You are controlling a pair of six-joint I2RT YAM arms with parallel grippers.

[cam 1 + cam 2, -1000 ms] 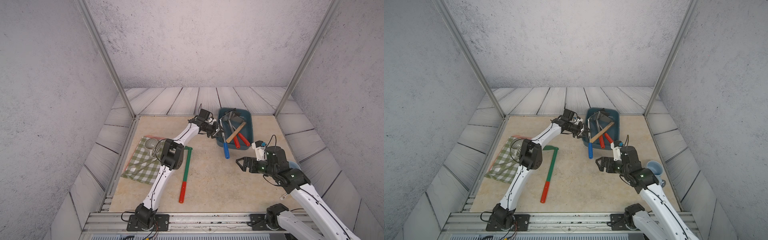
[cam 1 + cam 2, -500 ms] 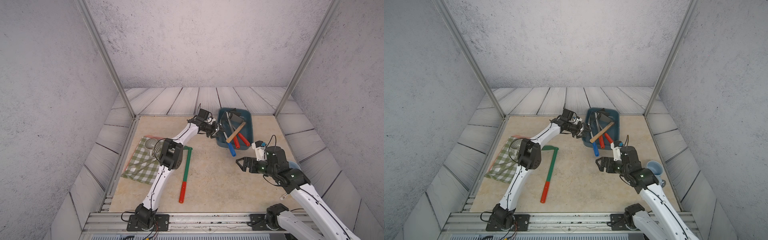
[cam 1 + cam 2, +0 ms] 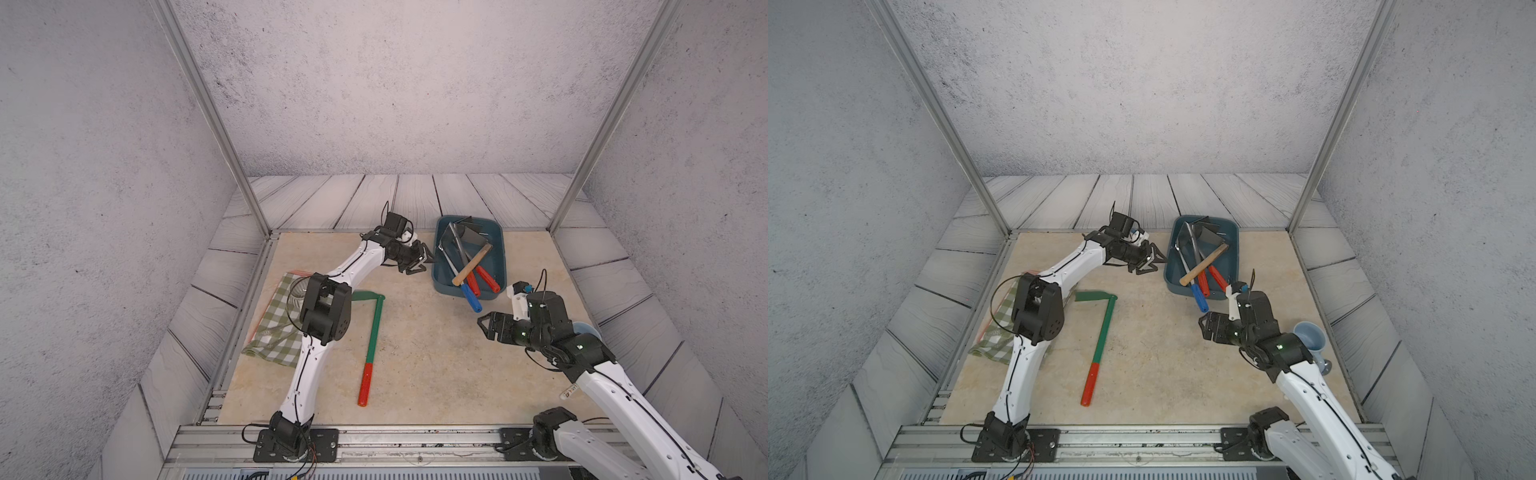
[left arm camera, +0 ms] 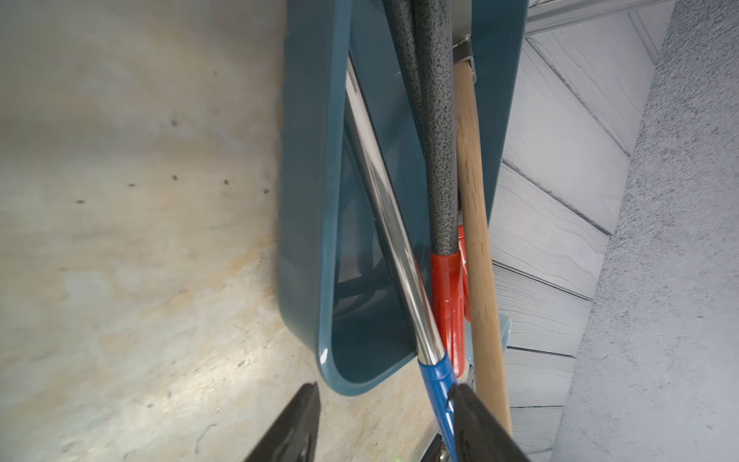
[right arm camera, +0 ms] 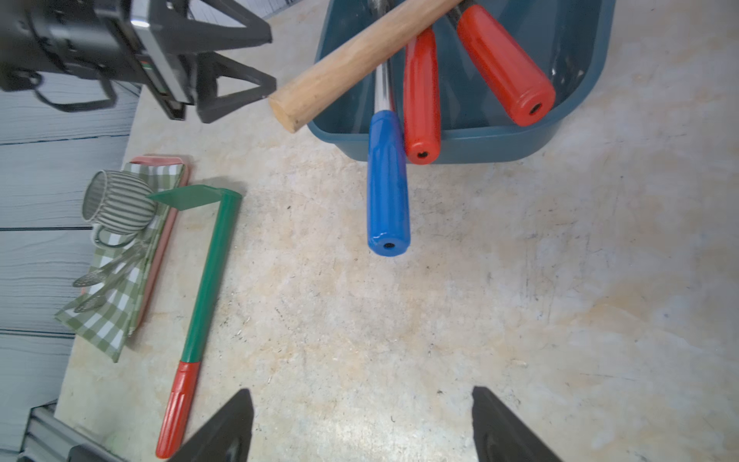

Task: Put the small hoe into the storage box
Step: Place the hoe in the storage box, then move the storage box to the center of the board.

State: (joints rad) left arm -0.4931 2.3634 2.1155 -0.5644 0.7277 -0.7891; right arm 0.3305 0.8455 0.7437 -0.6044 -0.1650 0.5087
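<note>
Storage box (image 3: 440,283) sits just ahead of left gripper (image 3: 428,264), jaws about half apart, nothing between them. Small hoe (image 3: 471,298) lies inside the box, blue handle poking over the rim toward right gripper (image 3: 485,329), jaws spread wide, empty, near the handle end.

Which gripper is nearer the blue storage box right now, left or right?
Left. The left gripper sits open close beside the storage box's long side wall. The right gripper hangs open off the box's near end, beyond the blue handle sticking out.
</note>
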